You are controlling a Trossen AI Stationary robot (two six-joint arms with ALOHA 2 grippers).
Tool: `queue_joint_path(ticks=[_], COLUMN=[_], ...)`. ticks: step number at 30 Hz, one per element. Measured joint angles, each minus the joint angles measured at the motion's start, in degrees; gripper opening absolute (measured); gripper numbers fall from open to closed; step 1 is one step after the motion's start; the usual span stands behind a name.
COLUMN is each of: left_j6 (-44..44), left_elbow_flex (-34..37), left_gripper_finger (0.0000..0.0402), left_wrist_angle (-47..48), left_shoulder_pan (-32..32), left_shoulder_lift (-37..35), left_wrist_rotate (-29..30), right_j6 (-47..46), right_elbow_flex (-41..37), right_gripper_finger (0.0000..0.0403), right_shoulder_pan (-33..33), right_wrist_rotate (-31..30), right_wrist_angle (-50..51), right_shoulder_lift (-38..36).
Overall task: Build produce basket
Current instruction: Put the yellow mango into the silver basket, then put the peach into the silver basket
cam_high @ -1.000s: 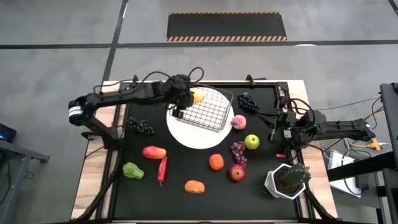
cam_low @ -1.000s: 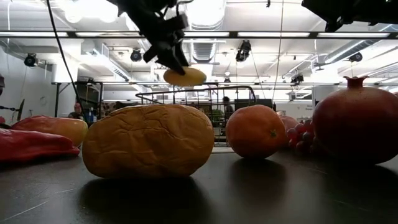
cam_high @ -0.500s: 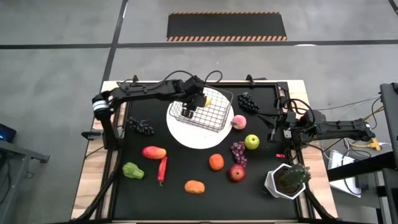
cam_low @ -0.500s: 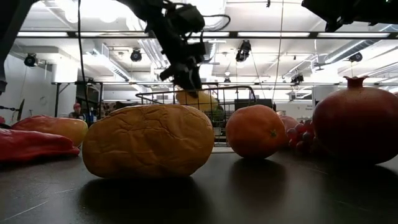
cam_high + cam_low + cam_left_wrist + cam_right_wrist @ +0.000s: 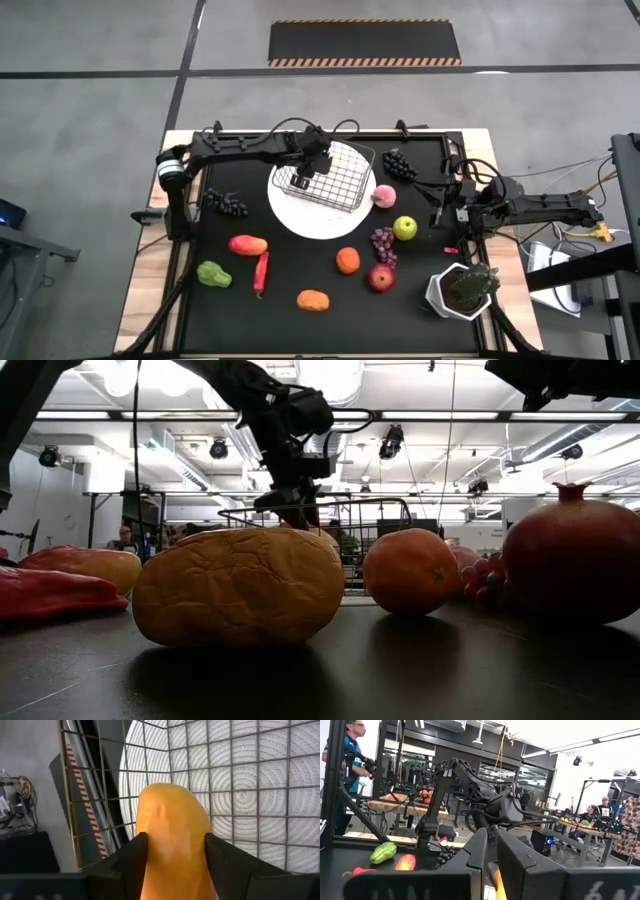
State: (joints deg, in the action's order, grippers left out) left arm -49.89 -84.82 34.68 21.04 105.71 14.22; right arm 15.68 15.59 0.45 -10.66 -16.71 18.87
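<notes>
Black matting (image 5: 300, 270) covered the table, with grey floor around it and a striped dark mat (image 5: 365, 42) beyond the far edge. Over the far middle of the table the left gripper (image 5: 306, 173) reached down into the basket (image 5: 335, 185), which sat on a white plate (image 5: 300, 220). Its fingers (image 5: 125, 865) were pinched on a yellow mango (image 5: 172, 842), one on each side, and the wire grid and the plate's ribbed face showed just past the fruit. From table height the same gripper (image 5: 290, 510) hung at the basket's rim (image 5: 380, 503). Just beside the basket on the side away from the left arm lay a pink peach (image 5: 384, 194), and a dark grape bunch (image 5: 399, 164) lay near the far corner. Another dark bunch (image 5: 226, 204) lay close under the left arm. Nearer the front edge, well apart from the gripper, lay a green pepper (image 5: 213, 273), a red chilli (image 5: 261, 271), an orange, a wrinkled orange-brown potato, a pomegranate (image 5: 381, 278), a green apple (image 5: 404, 228) and purple grapes (image 5: 384, 243). The right gripper (image 5: 447, 208) waited at the table's right edge, its fingers (image 5: 512, 855) pressed nearly together on nothing, near a white plant pot (image 5: 455, 292).
</notes>
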Motion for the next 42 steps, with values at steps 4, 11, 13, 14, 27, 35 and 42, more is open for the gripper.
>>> queue_joint_path(ticks=[4, 11, 13, 14, 27, 35, 42], left_j6=[0.02, 0.07, 0.09, 0.09, 0.01, 2.27, 26.67], left_elbow_flex=[0.04, 0.23, 0.24, 0.26, 0.36, -0.30, 1.14], left_gripper_finger=[0.0166, 0.0166, 0.0166, 0.0166, 0.0233, 0.0237, 0.0237], left_wrist_angle=[0.07, 0.24, 0.22, 0.24, 0.09, 0.76, -0.25], left_shoulder_pan=[0.00, 0.02, 0.02, 0.02, -0.07, -5.68, -17.00], left_shoulder_lift=[-0.06, -0.09, -0.11, -0.11, -0.33, -4.55, -13.78], left_wrist_rotate=[0.00, 0.00, 0.00, 0.00, 4.38, 14.07, 6.57], right_j6=[0.00, -0.12, -0.24, -0.24, -0.74, -0.72, -4.39], right_elbow_flex=[0.00, 0.00, 0.00, 0.00, 0.00, 0.00, 0.00], right_gripper_finger=[0.0031, 0.0031, 0.0031, 0.0031, 0.0031, 0.0031, 0.0031], right_shoulder_pan=[0.00, 0.00, 0.00, 0.00, 0.00, 0.00, 0.00], right_wrist_rotate=[0.00, 0.00, 0.02, 0.00, 0.02, 0.02, 0.04], right_wrist_angle=[-0.02, -0.02, -0.02, 0.02, 0.17, 1.70, 3.72], right_shoulder_lift=[0.00, 0.00, 0.00, 0.00, 0.00, 0.02, 0.04])
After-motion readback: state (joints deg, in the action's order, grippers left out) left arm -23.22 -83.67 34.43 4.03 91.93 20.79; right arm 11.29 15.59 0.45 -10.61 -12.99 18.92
